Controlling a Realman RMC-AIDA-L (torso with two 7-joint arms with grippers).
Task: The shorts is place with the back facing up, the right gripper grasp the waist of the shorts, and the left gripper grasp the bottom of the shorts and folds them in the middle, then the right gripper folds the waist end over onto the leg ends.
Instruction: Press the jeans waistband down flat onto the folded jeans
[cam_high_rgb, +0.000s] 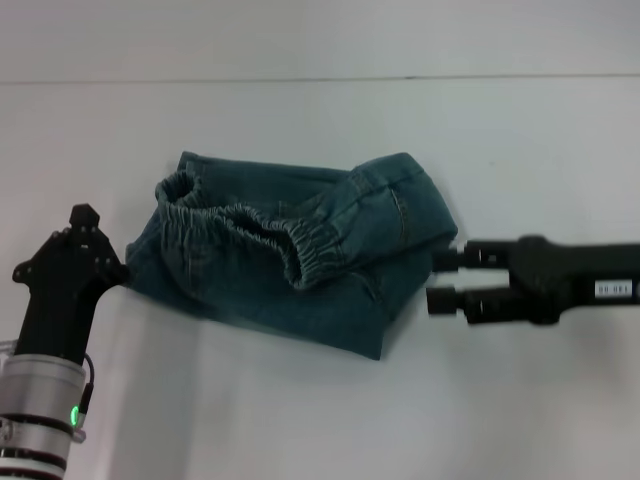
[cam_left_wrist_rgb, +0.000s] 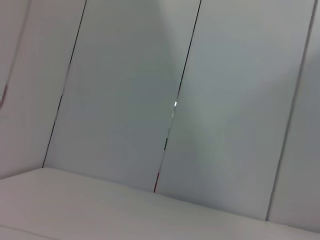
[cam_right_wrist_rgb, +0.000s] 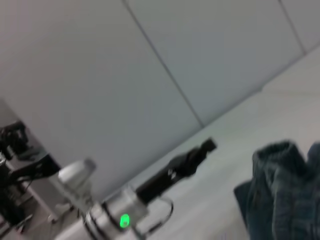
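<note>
The shorts, soft faded denim, lie bunched on the plain white worktop, the ruffled elastic waist folded across the top. The right gripper sits just beside their right edge, fingers parted, holding nothing. The left gripper stands at their left edge; it is shut.

Only marking seen was a small white label on the right gripper body; chars too blurred to read. No other text or nos. legible.

light: bright, even, diffuse | shadows: faint | focus: soft, wrist views blurred | glare: none
</note>
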